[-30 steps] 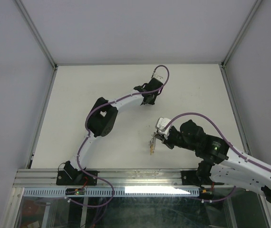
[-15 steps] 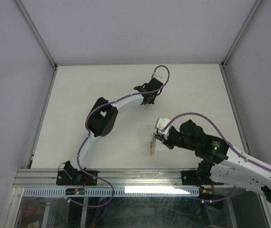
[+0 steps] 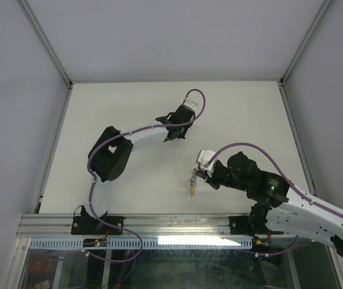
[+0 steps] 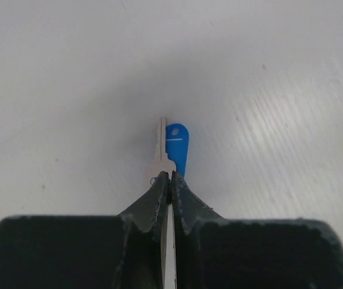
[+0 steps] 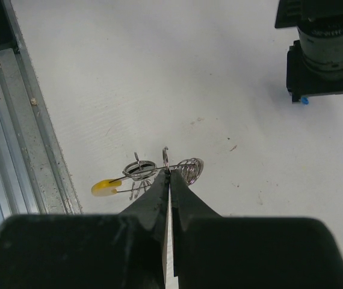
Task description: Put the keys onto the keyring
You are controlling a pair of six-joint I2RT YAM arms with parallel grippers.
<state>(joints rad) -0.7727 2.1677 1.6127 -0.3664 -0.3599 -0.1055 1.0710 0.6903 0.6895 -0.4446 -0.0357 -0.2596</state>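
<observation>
Keyring (image 5: 136, 171) near front rail (image 5: 33, 138)

Keyring (image 5: 136, 171): one. Silver key (image 4: 162, 144): one. Blue-headed key (image 4: 176, 147): one. Both keys lie well apart from the keyring. Grippers: two, the right gripper (image 5: 169, 171) at the keyring, the left gripper (image 4: 169, 179) well apart from it.

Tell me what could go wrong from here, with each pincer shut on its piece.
The left pincer nips the keys only at their near end, so they may pivot or slip out in transit.
The right pincer holds the keyring by one thin wire loop; the rest is free and could twist away.
The keys are small beside the pincers, which might bump each other while lining them up.
</observation>
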